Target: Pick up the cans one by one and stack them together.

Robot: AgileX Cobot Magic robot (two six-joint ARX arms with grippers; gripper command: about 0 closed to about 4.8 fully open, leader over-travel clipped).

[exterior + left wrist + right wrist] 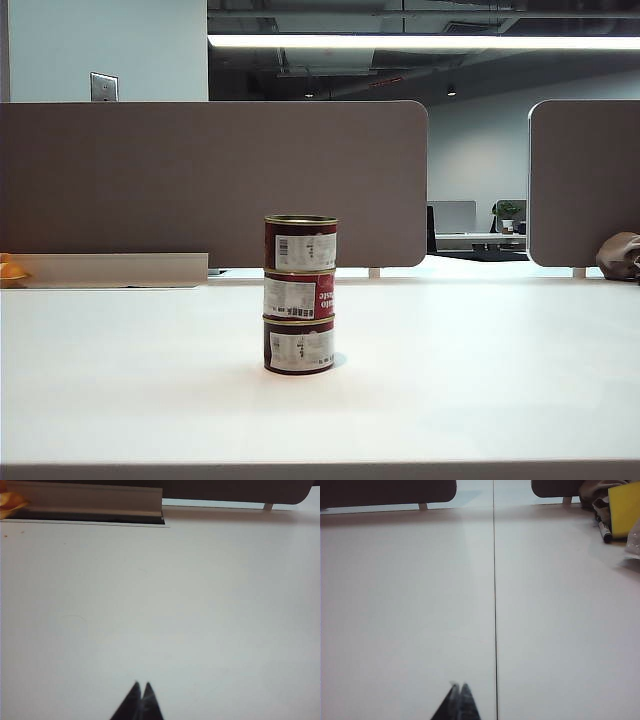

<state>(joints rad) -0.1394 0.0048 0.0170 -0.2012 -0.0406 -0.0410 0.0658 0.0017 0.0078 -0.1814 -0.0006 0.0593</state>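
Observation:
Three cans stand in one upright stack at the middle of the white table in the exterior view: a top can (301, 243), a middle can (299, 295) and a bottom can (299, 347), all dark red with white labels and gold rims. Neither arm shows in that view. The left gripper (141, 685) is shut, its dark fingertips pressed together over bare table, holding nothing. The right gripper (458, 686) is likewise shut and empty above bare table beside a thin dark seam (495, 605). No can appears in either wrist view.
Grey partition panels (210, 180) stand behind the table. A metal cable tray (85, 502) and an orange object (10, 502) lie at the far left. A yellow item (623, 510), a marker (603, 528) and a brown bag (620, 255) sit at the far right.

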